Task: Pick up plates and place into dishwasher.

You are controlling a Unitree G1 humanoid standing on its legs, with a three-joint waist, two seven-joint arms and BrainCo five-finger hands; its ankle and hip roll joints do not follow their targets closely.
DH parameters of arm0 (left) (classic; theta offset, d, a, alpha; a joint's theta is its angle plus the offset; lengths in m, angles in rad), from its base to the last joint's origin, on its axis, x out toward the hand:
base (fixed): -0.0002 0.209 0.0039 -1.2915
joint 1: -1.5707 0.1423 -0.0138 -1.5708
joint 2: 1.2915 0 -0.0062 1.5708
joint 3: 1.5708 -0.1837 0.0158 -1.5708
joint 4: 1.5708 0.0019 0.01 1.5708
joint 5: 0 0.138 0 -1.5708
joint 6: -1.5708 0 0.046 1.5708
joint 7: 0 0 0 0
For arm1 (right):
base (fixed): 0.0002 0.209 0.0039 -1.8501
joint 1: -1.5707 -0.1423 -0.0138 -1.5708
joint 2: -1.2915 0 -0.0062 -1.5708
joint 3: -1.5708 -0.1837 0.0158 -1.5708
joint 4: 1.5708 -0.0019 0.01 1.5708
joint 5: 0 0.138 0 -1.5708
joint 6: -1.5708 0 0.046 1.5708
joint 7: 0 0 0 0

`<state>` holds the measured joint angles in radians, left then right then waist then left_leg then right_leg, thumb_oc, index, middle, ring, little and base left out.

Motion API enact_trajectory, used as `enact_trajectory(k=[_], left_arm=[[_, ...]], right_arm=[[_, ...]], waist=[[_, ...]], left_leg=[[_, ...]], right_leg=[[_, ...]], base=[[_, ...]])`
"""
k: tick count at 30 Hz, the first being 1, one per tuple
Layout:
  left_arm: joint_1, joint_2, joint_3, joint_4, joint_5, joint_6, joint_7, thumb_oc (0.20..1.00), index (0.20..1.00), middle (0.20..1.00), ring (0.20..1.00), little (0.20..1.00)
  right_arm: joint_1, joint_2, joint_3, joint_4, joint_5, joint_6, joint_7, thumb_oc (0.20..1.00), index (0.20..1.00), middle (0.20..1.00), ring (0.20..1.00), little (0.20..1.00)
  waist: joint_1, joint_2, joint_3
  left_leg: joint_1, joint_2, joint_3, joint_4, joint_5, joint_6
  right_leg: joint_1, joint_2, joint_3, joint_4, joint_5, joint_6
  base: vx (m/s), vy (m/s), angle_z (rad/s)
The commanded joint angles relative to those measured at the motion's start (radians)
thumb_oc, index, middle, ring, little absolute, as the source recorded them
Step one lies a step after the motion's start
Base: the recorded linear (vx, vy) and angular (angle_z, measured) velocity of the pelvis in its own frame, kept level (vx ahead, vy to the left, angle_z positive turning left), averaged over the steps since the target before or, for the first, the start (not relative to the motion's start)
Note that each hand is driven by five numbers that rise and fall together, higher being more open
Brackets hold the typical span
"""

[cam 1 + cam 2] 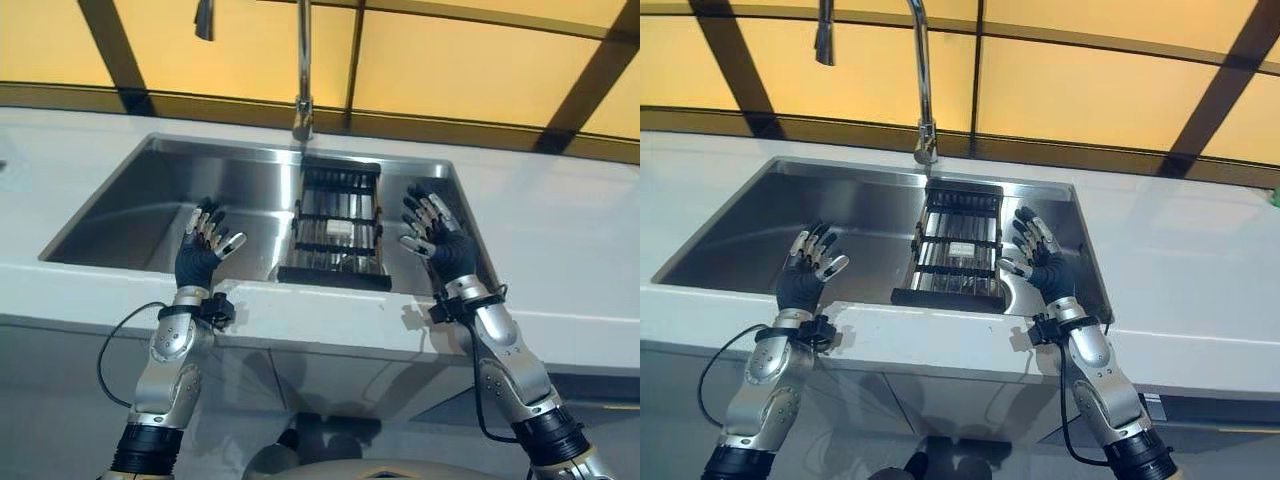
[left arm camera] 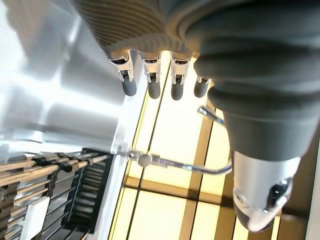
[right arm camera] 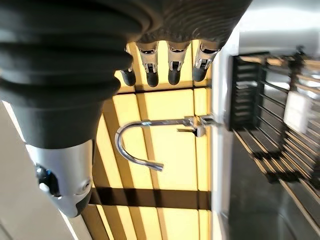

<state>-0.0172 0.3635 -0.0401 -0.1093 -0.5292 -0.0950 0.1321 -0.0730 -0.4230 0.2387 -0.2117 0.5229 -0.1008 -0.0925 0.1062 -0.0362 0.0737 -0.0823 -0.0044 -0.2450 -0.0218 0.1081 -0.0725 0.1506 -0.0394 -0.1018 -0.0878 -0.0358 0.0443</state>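
Steel sink (image 1: pixel 150 215) at centre frame holds a black rack (image 1: pixel 338 225) but no plates, so both released hands, left hand (image 1: pixel 203 250) and right hand (image 1: pixel 435 235), risk grasping nothing.

No readable text, label or number shows on anything here

Sink (image 1: pixel 150 200): set in the worktop (image 1: pixel 560 230).
Rack (image 1: pixel 338 225): in the sink's right part.
Tap (image 1: pixel 303 70): behind the rack.
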Motion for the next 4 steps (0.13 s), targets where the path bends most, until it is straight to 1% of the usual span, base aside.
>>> enact_trajectory(k=[1,2,4], left_arm=[[-0.056,0.020,-0.019,-0.047,-0.021,-0.039,-0.023,1.000,1.000,1.000,1.000,1.000],[-0.061,0.017,-0.028,-0.043,-0.021,-0.045,-0.018,1.000,1.000,1.000,1.000,1.000],[-0.072,0.012,-0.033,-0.041,-0.018,-0.034,-0.011,1.000,1.000,1.000,1.000,1.000]], right_arm=[[-0.027,-0.001,-0.027,-0.033,0.001,-0.059,-0.016,1.000,1.000,1.000,1.000,1.000],[-0.026,-0.002,-0.031,-0.030,0.002,-0.058,-0.014,1.000,1.000,1.000,1.000,1.000],[-0.036,-0.002,-0.036,-0.022,0.006,-0.046,-0.010,1.000,1.000,1.000,1.000,1.000]], waist=[[-0.015,-0.019,-0.034],[-0.022,-0.015,-0.035],[-0.034,-0.003,-0.040]], left_leg=[[0.018,0.019,0.116,0.058,-0.036,0.016],[0.025,0.020,0.109,0.044,-0.031,0.017],[0.046,0.025,0.105,0.010,-0.024,0.017]], right_leg=[[-0.095,-0.029,0.008,0.025,0.105,-0.001],[-0.094,-0.029,0.012,0.023,0.107,0.000],[-0.092,-0.030,0.024,0.015,0.108,0.003]], base=[[-0.02,0.073,0.91],[-0.01,0.079,0.73],[0.00,0.081,0.45]])
